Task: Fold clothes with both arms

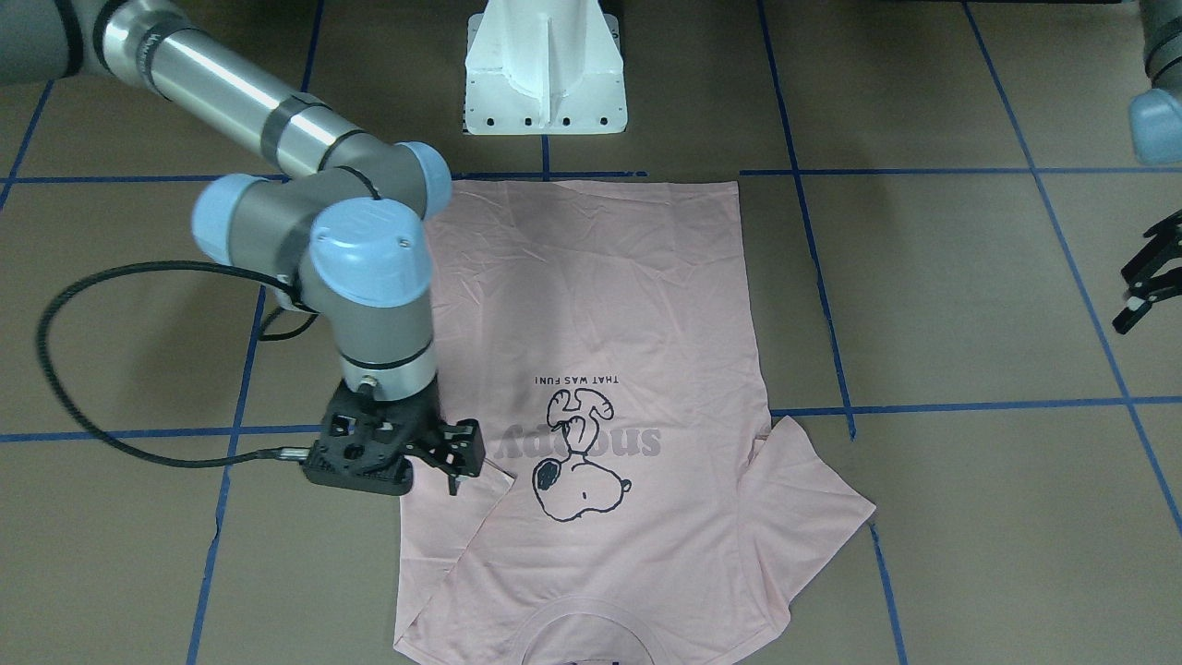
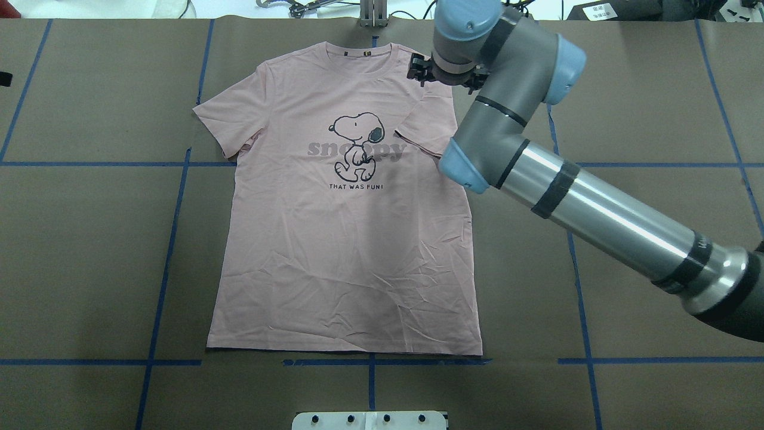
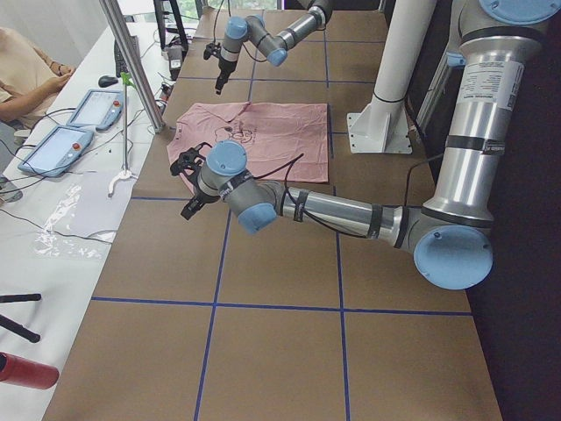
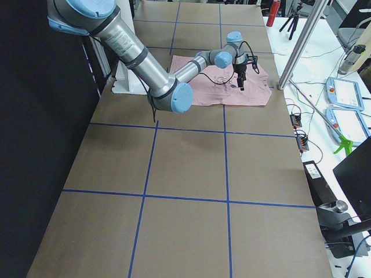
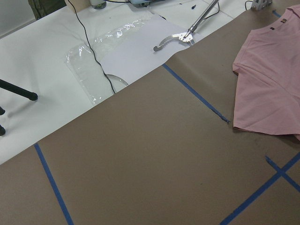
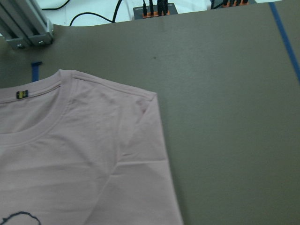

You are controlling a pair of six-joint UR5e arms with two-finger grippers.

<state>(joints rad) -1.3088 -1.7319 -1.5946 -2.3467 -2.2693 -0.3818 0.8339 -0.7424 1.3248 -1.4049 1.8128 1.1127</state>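
Observation:
The pale pink T-shirt (image 2: 346,251) lies flat and face up, its collar at the far side from the robot's base. The sleeve on my right side (image 2: 425,126) is turned in over the chest, while the other sleeve (image 2: 222,122) lies spread out. My right gripper (image 1: 434,462) hovers over that shoulder (image 6: 140,101), open and holding nothing. Its fingers (image 2: 418,65) show on either side of the wrist. My left gripper (image 1: 1140,296) stands open, off the cloth, beyond the spread sleeve (image 5: 262,93).
Brown paper with blue tape lines (image 2: 173,239) covers the table. The white pedestal base (image 1: 545,69) stands at the hem side. A metal post (image 3: 131,70), tablets (image 3: 53,149) and a grabber tool (image 5: 176,37) lie along the operators' edge, where a person (image 3: 22,74) sits.

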